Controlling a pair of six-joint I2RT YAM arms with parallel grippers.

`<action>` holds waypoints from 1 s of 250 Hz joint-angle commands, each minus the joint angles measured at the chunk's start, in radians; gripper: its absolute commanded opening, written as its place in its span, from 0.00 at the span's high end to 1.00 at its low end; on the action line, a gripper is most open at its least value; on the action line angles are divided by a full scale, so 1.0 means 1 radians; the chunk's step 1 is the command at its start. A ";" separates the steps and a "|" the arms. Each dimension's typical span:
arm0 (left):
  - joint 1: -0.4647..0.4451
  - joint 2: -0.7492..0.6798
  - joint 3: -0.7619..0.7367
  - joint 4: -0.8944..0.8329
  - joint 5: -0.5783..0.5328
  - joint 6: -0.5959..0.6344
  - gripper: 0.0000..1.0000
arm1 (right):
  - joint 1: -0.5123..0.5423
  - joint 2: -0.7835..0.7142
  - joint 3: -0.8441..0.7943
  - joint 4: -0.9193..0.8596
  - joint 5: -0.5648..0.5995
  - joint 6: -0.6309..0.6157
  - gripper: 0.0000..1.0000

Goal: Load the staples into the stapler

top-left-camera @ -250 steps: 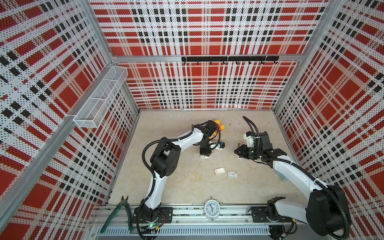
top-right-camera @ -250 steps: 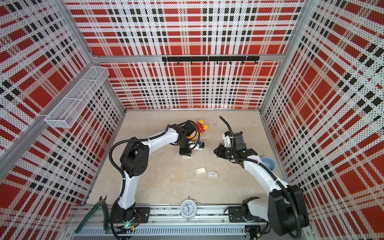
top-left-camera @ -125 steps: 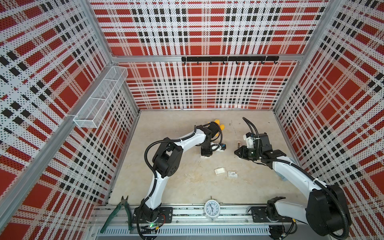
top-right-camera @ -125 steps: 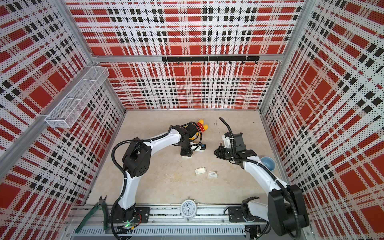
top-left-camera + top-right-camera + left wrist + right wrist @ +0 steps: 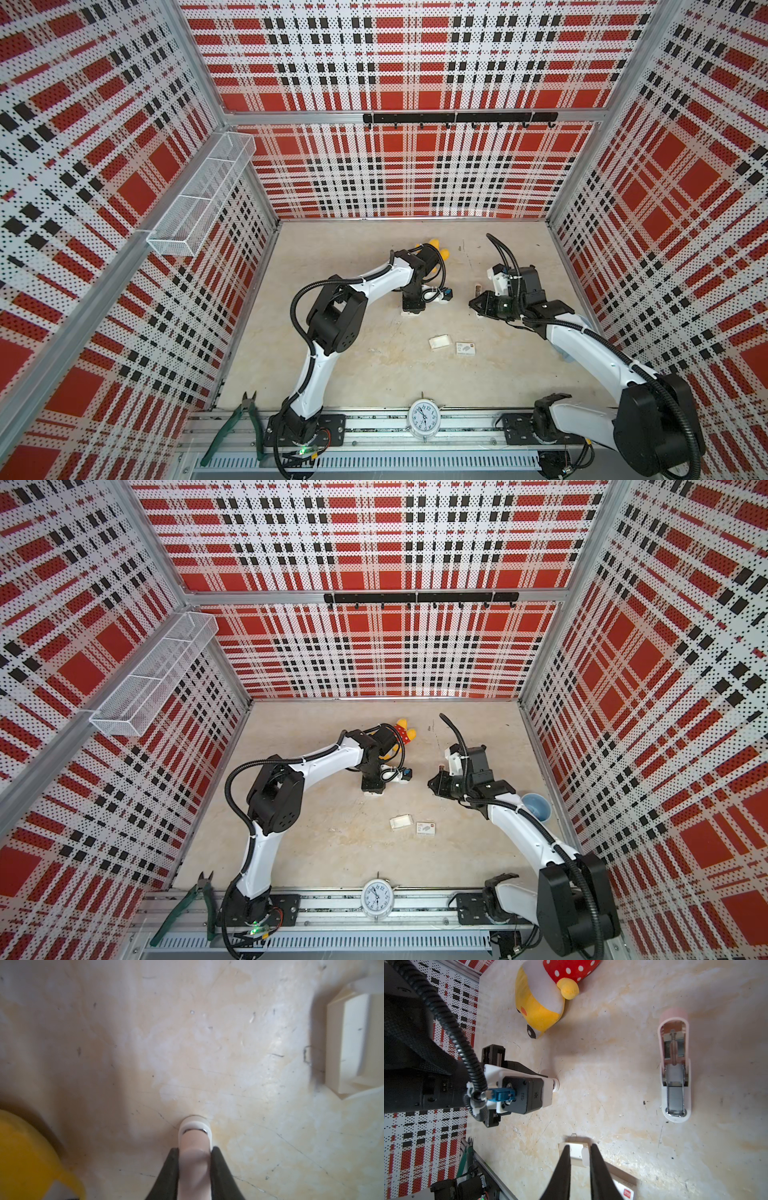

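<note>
Centrally in both top views, two white-and-black arms lean inward over the beige table (image 5: 365, 374). The left end effector (image 5: 411, 309) points straight down at mid-frame. Its black tips are pressed together on a pink-and-white held stapler (image 5: 194, 1136), which stands on end with its nose touching the table. The right end effector (image 5: 473, 303) hovers right of centre, clear of the surface. In the right wrist view its tips stand a narrow gap apart, and I cannot tell whether a strip of staples is pinched there.

A yellow plush toy (image 5: 539, 1007) with a red dotted bow lies just above the left arm's wrist in a top view. A second, open stapler (image 5: 675, 1076) lies flat just above the right end effector in both top views. Its pink lid is swung back and its silvery channel is exposed; whether staples sit inside I cannot tell.

Below centre, a white cardboard tray (image 5: 439, 341) and a printed box (image 5: 466, 348) lie side by side, close but apart. A bent wire staple (image 5: 307, 1054) rests just beside the tray.
</note>
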 commanded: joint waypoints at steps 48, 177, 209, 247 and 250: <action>-0.007 0.085 -0.025 -0.048 -0.011 0.008 0.96 | -0.003 -0.016 -0.008 0.021 0.009 -0.003 0.80; 0.009 0.011 -0.017 -0.062 -0.003 0.002 0.84 | -0.003 -0.001 0.008 0.026 0.006 -0.005 0.80; 0.011 -0.005 -0.021 -0.068 -0.005 0.004 0.83 | -0.003 -0.003 0.009 0.026 0.007 -0.004 0.80; 0.014 -0.025 -0.027 -0.072 -0.005 0.007 0.82 | -0.003 -0.005 0.010 0.024 0.009 -0.004 0.80; 0.016 -0.026 -0.028 -0.071 -0.005 0.008 0.81 | -0.003 -0.005 0.011 0.024 0.008 -0.002 0.80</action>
